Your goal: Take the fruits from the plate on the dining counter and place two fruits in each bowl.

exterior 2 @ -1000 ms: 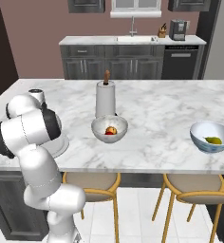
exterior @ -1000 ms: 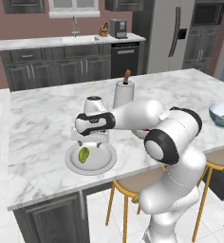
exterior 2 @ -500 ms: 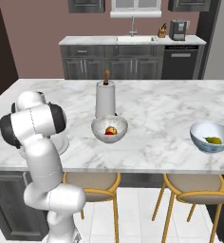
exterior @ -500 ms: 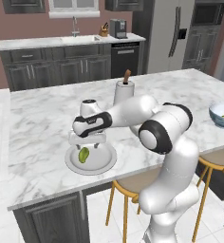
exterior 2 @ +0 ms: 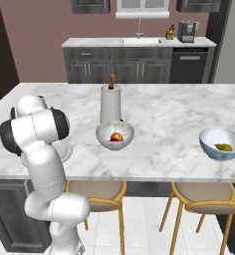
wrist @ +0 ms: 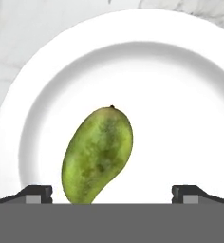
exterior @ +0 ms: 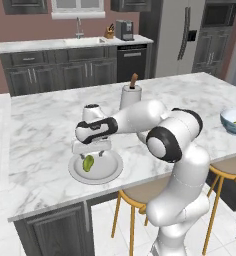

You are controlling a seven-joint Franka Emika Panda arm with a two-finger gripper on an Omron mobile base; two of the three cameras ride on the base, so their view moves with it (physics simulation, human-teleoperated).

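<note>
An elongated green fruit (wrist: 97, 154), mottled with darker patches and narrowing to a curved tip, lies alone on the pale round plate (wrist: 180, 85), toward its 9 o'clock side. The plate sits near the front edge of the marble tabletop (exterior: 45, 120). The fingers (wrist: 111, 193) hang released above the plate, spread wide, gripping nothing, the fruit between them.
</note>
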